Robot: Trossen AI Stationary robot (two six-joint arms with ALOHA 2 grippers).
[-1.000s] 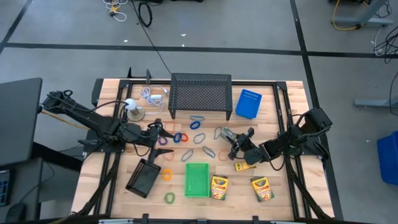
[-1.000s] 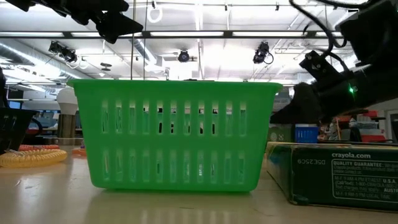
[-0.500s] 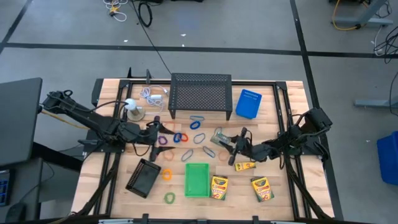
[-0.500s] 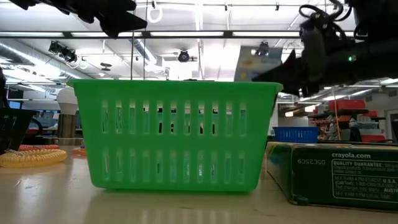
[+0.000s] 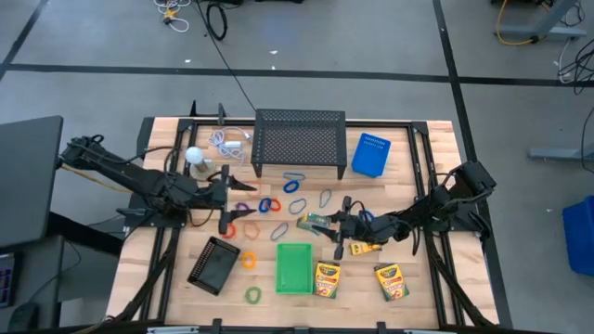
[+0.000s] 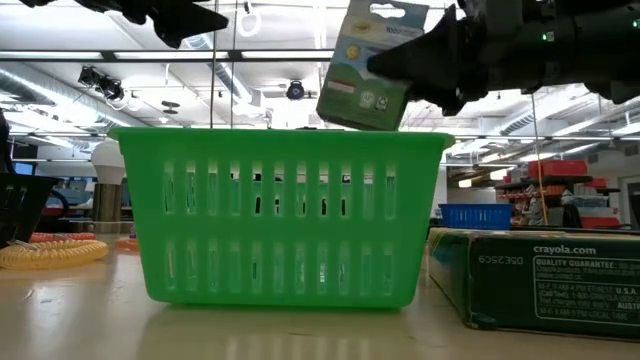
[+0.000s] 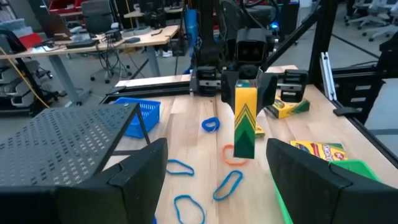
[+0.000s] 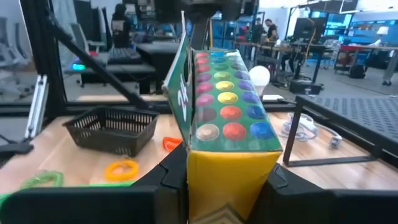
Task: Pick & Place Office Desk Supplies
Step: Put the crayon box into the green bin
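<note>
Now the right tool (image 5: pixel 327 225) carries a clamped crayon box (image 6: pixel 368 62) just short of the green basket (image 5: pixel 294 268); next, over it, then release; left tool (image 5: pixel 223 193) gapes empty

The dark green crayon box (image 6: pixel 545 277) lying on the table (image 6: pixel 300 330) in the low view carries "crayola.com" on its side, with lines beginning "QUALITY GUARANTEE" beneath it; the smaller print there cannot be made out. The crayon box (image 8: pixel 224 118) seen close in the right wrist view shows a large "24" on its green flap.
</note>
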